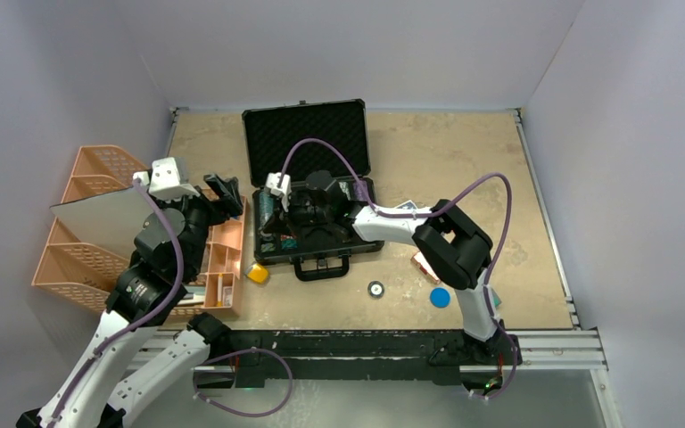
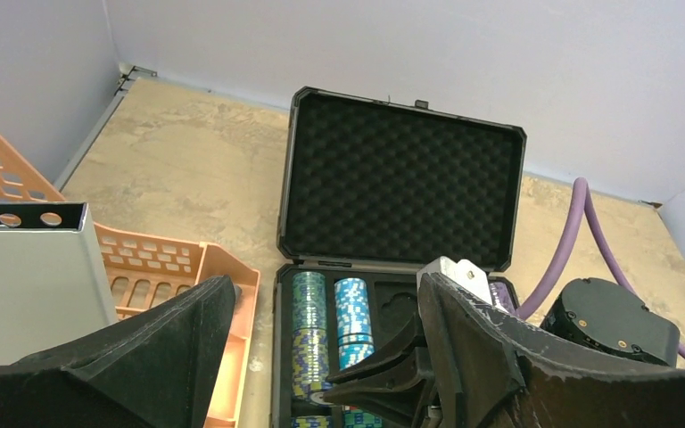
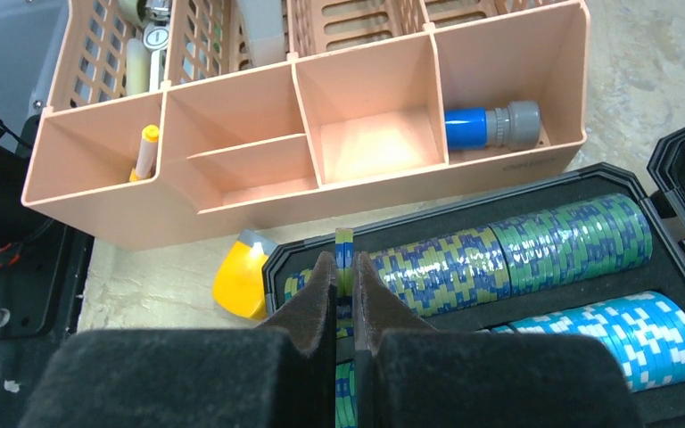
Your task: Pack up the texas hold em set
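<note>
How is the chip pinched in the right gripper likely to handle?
The chip looks like a stiff, thin disc, so it should not bend in the right gripper. Held on edge by its flat faces, it could pivot or slip. Released outside the case, it would probably roll.

Probably lab test cell: blank walls [image 1: 348, 45] boxing in worktable [image 1: 464, 169].

Plain pale grey-lavender walls [image 1: 348, 45] are enclosing the scene at nine, twelve and three o'clock in the top view. A mottled tan, stone-patterned tabletop [image 1: 464, 152] is lying flat between them. A silver slotted metal rail [image 1: 547, 223] is running along its three o'clock edge, and a black base plate [image 1: 366, 343] is spanning six o'clock. Soft, even light is falling, casting faint shadows.
</note>
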Available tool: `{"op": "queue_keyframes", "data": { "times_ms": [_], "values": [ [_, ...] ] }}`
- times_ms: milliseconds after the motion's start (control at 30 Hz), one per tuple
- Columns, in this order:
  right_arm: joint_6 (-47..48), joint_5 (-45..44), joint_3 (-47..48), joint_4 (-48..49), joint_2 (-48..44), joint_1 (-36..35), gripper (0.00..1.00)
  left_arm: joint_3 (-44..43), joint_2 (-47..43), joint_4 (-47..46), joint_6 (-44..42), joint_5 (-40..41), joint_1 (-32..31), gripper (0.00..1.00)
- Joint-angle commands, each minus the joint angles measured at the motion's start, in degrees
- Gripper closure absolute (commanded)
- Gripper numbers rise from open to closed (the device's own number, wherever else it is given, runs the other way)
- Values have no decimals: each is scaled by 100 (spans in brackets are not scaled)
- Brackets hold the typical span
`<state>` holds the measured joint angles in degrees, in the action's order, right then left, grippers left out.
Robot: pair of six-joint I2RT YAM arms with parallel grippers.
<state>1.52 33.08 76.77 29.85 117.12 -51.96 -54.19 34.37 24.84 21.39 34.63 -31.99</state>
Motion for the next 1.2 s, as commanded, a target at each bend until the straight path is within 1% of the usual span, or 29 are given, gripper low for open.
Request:
{"op": "queue_keyframes", "data": {
  "times_ms": [0, 167, 433, 500, 633, 700, 733, 867, 967, 1100, 1167],
  "values": [
    [429, 313, 96, 155, 3, 10, 100, 55, 12, -206, -143, 101, 23, 21],
    [628, 402, 216, -134, 93, -10, 100, 87, -5, -208, -135, 141, 22, 21],
    [883, 110, 297, -320, 248, -33, 91, 110, 25, -207, -144, 174, 18, 21],
    [909, -24, 321, -341, 271, -45, 85, 105, 36, -205, -152, 184, 22, 21],
    [907, -319, 395, -437, 197, -86, 64, 119, 43, -214, -196, 202, 22, 21],
    [782, -376, 411, -410, 119, -86, 57, 119, 46, -208, -204, 194, 21, 21],
    [720, -384, 412, -398, 73, -85, 55, 115, 44, -206, -209, 201, 22, 21],
    [219, -395, 194, -126, -237, -86, 55, 119, 28, -190, -210, 229, 25, 21],
    [-497, -422, 76, -129, -587, -84, 56, 126, -6, -173, -180, 215, 23, 21],
    [-1123, -1049, -155, -511, -1224, -84, 56, 117, -52, -155, -161, 136, 19, 21],
    [-1484, -1509, -508, -592, -1661, -86, 50, 120, -96, -142, -148, 66, 25, 21]
  ]
}}
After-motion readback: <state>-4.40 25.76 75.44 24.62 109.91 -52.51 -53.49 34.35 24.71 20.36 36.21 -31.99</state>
